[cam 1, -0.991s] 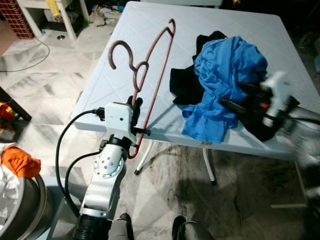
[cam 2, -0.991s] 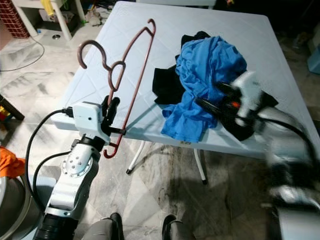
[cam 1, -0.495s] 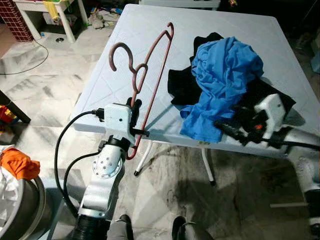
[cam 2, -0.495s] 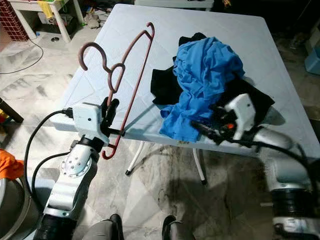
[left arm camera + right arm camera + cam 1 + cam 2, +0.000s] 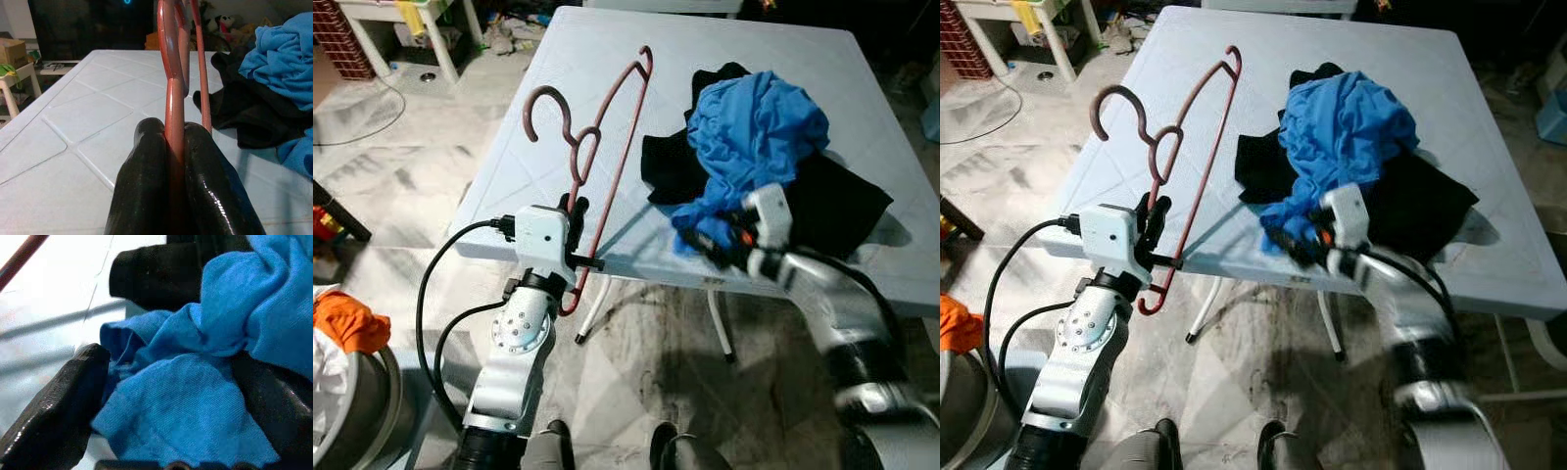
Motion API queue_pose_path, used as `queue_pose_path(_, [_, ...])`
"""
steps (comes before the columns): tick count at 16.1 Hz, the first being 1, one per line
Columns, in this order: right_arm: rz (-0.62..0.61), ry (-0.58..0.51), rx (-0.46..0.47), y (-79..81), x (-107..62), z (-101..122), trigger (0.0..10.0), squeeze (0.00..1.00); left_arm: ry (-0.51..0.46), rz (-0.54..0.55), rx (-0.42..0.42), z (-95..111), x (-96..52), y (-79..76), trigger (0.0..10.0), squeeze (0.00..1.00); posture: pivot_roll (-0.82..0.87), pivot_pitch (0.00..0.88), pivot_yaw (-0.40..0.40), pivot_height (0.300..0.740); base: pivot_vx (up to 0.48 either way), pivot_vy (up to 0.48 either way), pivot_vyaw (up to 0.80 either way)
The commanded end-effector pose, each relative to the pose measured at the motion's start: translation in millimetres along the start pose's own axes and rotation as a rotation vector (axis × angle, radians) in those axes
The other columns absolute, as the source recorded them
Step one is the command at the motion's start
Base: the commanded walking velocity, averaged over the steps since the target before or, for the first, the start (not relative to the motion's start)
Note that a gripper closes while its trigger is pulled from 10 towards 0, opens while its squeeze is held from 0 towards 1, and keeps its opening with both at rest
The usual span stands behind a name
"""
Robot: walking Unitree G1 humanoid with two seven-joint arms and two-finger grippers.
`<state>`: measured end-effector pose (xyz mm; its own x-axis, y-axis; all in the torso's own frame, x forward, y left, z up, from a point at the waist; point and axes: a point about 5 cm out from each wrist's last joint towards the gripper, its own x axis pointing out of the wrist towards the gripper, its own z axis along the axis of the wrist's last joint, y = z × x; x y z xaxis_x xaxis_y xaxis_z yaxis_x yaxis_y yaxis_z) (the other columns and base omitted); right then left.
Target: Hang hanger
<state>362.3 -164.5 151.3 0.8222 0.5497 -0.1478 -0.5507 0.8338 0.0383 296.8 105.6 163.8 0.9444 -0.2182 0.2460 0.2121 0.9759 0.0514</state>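
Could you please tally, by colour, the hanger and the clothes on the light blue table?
Red-brown: 1, the hanger, held by the left gripper.
Blue: 1, the blue garment, with the right gripper around its edge.
Black: 1, the black garment.
Total: 3.

bare table (image 5: 607,59) behind, blue shirt (image 5: 759,127) heaped right, hanger (image 5: 607,147) left

I see a brick-red hanger (image 5: 607,137) against my pale blue-white table (image 5: 607,59), whose top is scored with a faint diamond pattern. At three o'clock of it lies a bright blue shirt (image 5: 759,127) over a black garment (image 5: 837,201). My grippers' fingers (image 5: 146,181) are glossy black. At eight o'clock, an orange cloth (image 5: 347,318); the floor (image 5: 401,166) is grey-veined white marble.
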Motion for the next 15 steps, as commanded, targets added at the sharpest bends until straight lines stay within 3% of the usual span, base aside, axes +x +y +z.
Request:
queue_pose_path(1, [-0.069, -0.018, 0.027, -6.0, 2.8, 2, 10.0, 1.0, 0.079, 0.002, 0.009, -15, -5.4, 0.1, 10.0, 0.0, 0.02, 0.233, -0.038, 0.74, 0.0, 0.0, 0.0])
queue_pose_path(5, [-0.248, -0.062, 0.026, -17.0, 17.8, 20, 10.0, 1.0, 0.077, 0.006, 0.01, -14, -4.5, -1.1, 10.0, 0.0, 0.02, 0.232, -0.042, 0.74, 0.0, 0.0, 0.0])
queue_pose_path(7, [-0.508, -0.192, 0.02, -40.3, 14.1, 49, 10.0, 1.0, 0.077, 0.007, 0.011, -14, -3.9, -1.7, 10.0, 0.0, 0.02, 0.231, -0.045, 0.74, 0.0, 0.0, 0.0])
queue_pose_path(9, [-0.624, -0.278, 0.0, -51.4, 8.0, 68, 10.0, 1.0, 0.076, 0.01, 0.013, -14, -3.4, -1.8, 10.0, 0.0, 0.03, 0.23, -0.047, 0.74, 0.0, 0.0, 0.0])
queue_pose_path(12, [-0.608, -0.283, -0.019, -46.3, 14.8, 70, 10.0, 1.0, 0.076, 0.016, 0.013, -14, -4.4, -1.1, 10.0, 0.0, 0.03, 0.23, -0.049, 0.74, 0.0, 0.0, 0.0])
queue_pose_path(15, [-0.383, -0.199, -0.055, -27.9, 22.7, 42, 10.0, 1.0, 0.08, 0.011, 0.009, -16, -5.0, -2.6, 10.0, 0.0, 0.03, 0.228, -0.051, 0.74, 0.0, 0.0, 0.0])
